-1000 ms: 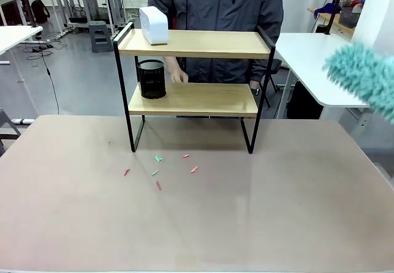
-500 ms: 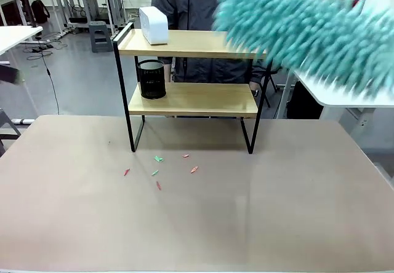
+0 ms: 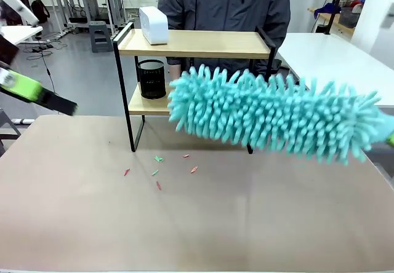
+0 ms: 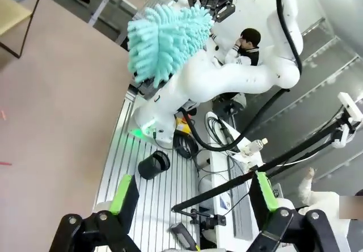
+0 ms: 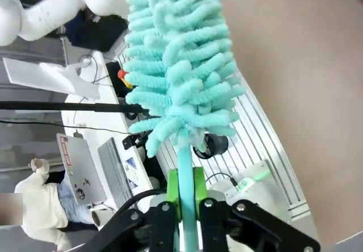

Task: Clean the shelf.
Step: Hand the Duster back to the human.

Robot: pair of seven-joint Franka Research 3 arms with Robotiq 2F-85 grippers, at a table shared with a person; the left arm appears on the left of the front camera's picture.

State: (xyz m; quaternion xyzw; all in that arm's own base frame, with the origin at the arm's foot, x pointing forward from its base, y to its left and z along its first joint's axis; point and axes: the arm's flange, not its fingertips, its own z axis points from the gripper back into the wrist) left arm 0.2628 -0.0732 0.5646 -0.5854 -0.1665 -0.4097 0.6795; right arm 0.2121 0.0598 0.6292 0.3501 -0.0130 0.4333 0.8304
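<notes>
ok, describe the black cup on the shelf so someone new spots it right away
Find the shelf at the far side of the table, in front of the person. On its lower board, at the left end, stands the black mesh cup. It is dark and round, unlike the white box on the top board above it.

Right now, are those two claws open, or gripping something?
The left gripper: open, holding nothing.
The right gripper: shut on the handle of the teal duster.
</notes>
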